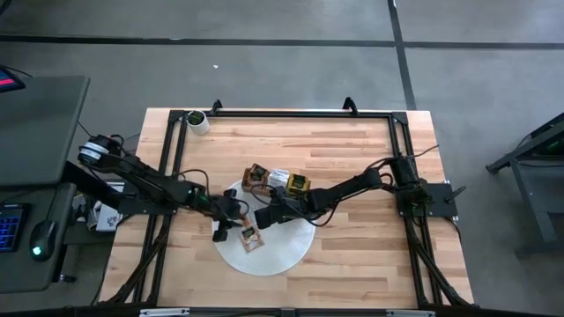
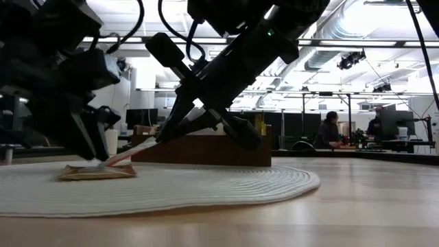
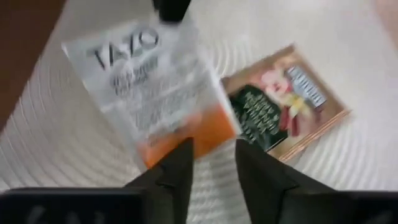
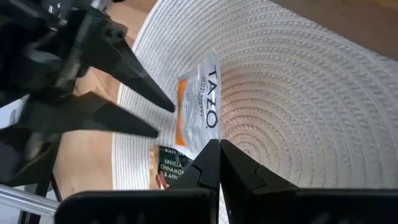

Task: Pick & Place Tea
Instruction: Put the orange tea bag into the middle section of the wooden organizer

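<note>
A white TAZO tea packet (image 3: 146, 81) with an orange end hangs slanted over the round white mat (image 1: 282, 251), with my right gripper (image 4: 217, 155) shut on it. My left gripper (image 3: 211, 162) is open, its fingertips at the packet's orange end (image 4: 181, 109). A second tea packet (image 3: 286, 102), brown and dark green, lies flat on the mat beside them. More tea packets sit in the wooden tray (image 1: 256, 173) just beyond the mat. My left gripper's fingertips (image 3: 183, 149) stand right at the orange end; I cannot tell whether they touch it. My right gripper pinches the packet's white end near a corner (image 4: 208, 140) between its two shut fingers. It comes slanting down from the table's right. The packet tilts, its orange end low by the mat (image 2: 127, 158).
A white cup (image 1: 197, 121) stands at the table's far left corner. The tray (image 2: 206, 149) rises behind the mat. Bare wood lies to the right of and in front of the mat. People sit at desks far behind the table.
</note>
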Controlling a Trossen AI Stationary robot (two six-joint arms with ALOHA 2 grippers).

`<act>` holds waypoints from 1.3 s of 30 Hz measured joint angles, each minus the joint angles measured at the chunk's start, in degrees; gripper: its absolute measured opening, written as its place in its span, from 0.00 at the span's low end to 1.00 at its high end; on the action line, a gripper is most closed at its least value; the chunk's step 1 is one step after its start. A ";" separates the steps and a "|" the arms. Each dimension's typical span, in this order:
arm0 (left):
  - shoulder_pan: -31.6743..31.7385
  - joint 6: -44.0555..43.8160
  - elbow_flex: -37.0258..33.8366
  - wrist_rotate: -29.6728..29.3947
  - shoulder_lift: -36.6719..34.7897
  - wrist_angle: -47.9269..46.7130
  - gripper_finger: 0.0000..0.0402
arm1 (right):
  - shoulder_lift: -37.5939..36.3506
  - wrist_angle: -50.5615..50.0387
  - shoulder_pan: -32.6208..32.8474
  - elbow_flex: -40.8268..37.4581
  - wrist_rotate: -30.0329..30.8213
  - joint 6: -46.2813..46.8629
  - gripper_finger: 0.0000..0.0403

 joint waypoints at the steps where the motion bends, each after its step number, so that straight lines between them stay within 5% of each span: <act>1: 0.00 -0.06 0.00 0.10 -0.79 -0.02 0.31 | 0.00 -0.02 0.03 0.00 0.00 -0.02 0.00; 6: 0.02 -0.18 0.11 1.37 -5.52 0.90 0.41 | 0.00 1.02 0.13 0.00 0.02 -1.04 0.00; 13: 0.00 -0.17 0.22 -1.65 -15.57 -2.82 0.42 | -1.89 1.80 0.64 0.25 0.59 -3.47 0.00; 26: 0.00 3.94 0.31 -13.01 -37.23 -16.93 0.42 | -19.60 -11.58 -1.13 0.35 2.57 -18.44 0.00; 33: 0.00 5.42 0.33 -13.01 -40.61 -18.41 0.42 | -27.14 -24.44 -5.72 1.69 -5.80 -28.39 0.00; 39: 0.00 5.50 0.33 -11.14 -40.50 -18.55 0.42 | -25.09 -38.57 -8.57 13.53 -11.30 -42.52 0.00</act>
